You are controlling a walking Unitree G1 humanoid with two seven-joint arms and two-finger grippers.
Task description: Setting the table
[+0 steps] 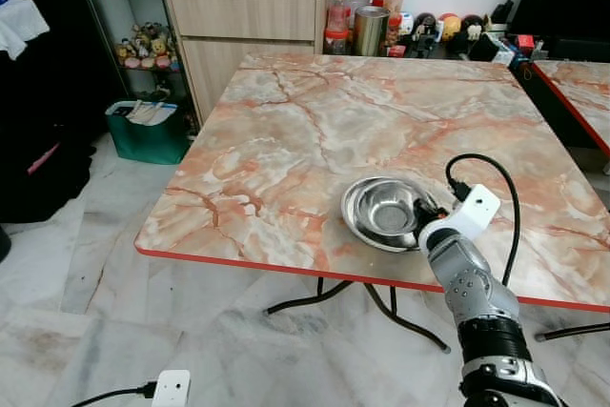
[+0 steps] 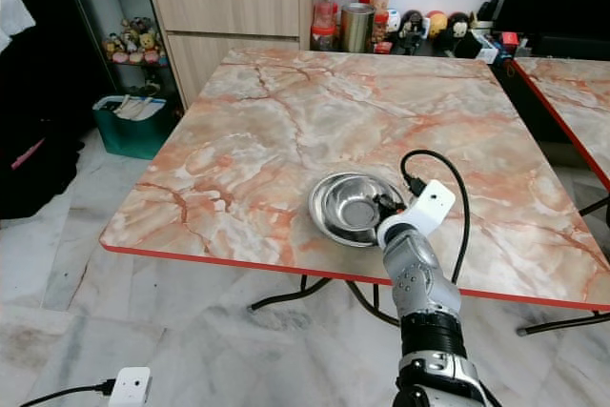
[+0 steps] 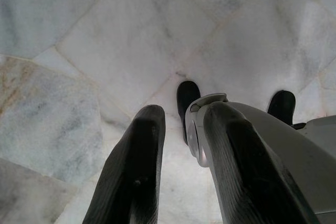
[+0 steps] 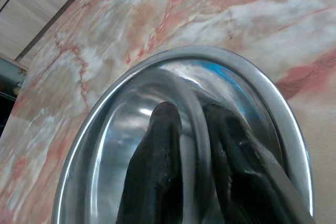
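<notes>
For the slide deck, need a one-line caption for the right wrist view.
Right end effector pinching the rim of a steel bowl on the marble table.

A bowl is set on the worktop, near its front edge and right of the middle. The right hand is placed at the bowl's right rim. Behind the worktop, a cabinet is found to the left, with jars just to its right. A bin is set on the floor left of the worktop.
</notes>
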